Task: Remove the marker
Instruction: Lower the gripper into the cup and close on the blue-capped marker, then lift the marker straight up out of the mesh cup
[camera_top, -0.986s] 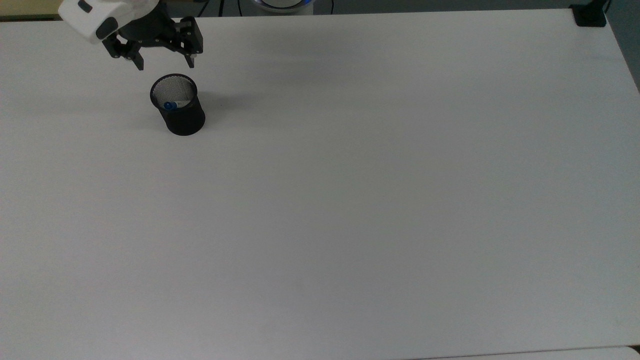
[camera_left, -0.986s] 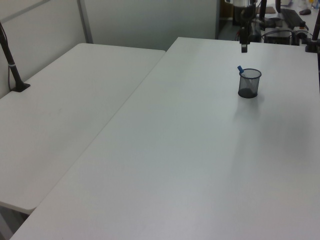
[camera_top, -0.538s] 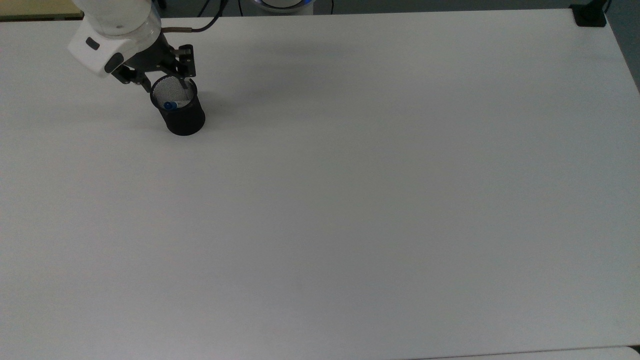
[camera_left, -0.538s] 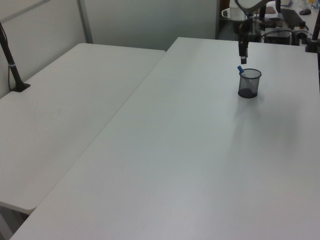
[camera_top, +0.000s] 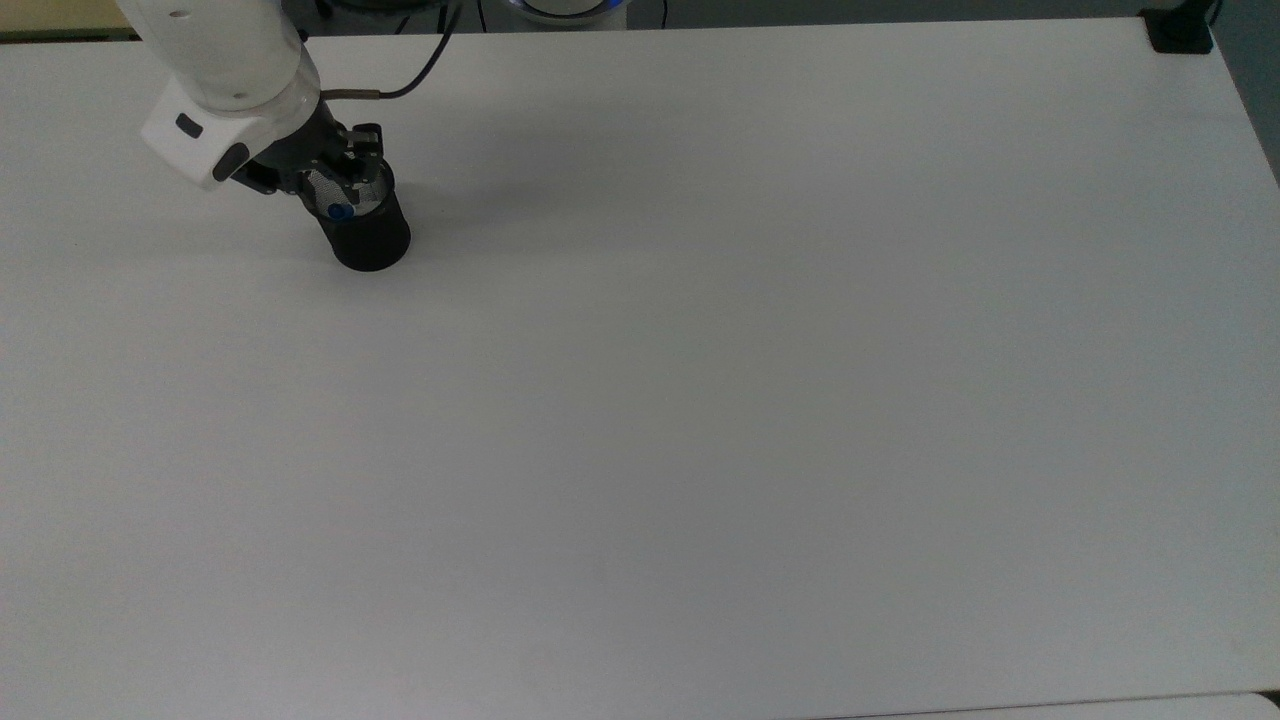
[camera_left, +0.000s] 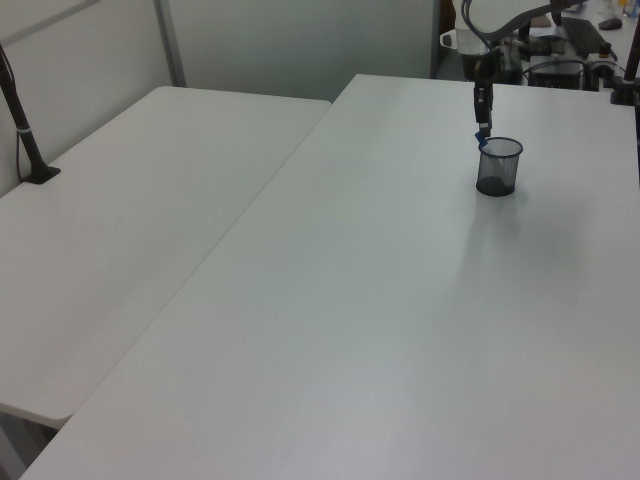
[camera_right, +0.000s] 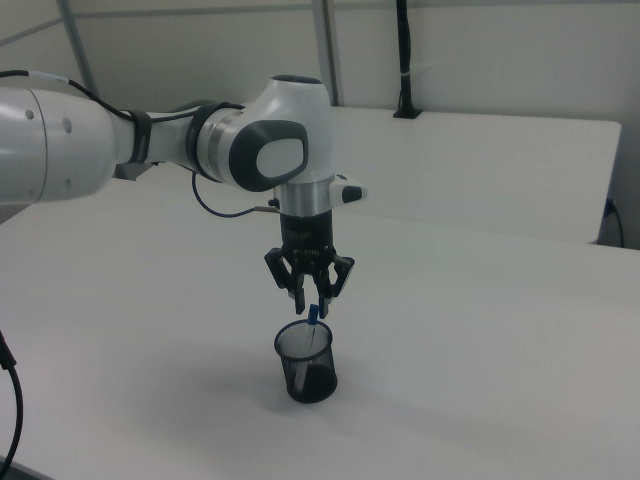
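Note:
A black mesh cup stands at the top view's far left on the white table. The marker leans inside it, its blue cap poking above the rim. My gripper hangs straight down over the cup, open, with a finger on either side of the blue cap and its tips just above the rim. In the left view the gripper sits right on top of the marker's cap at the left side of the cup.
A second white table adjoins on the left view's left, with a black clamp post on it. Another black clamp sits at the top view's far right corner. A cable trails from the arm.
The gripper has come down from above and behind the cup until its fingers straddle the marker's cap. Cup and marker have not moved.

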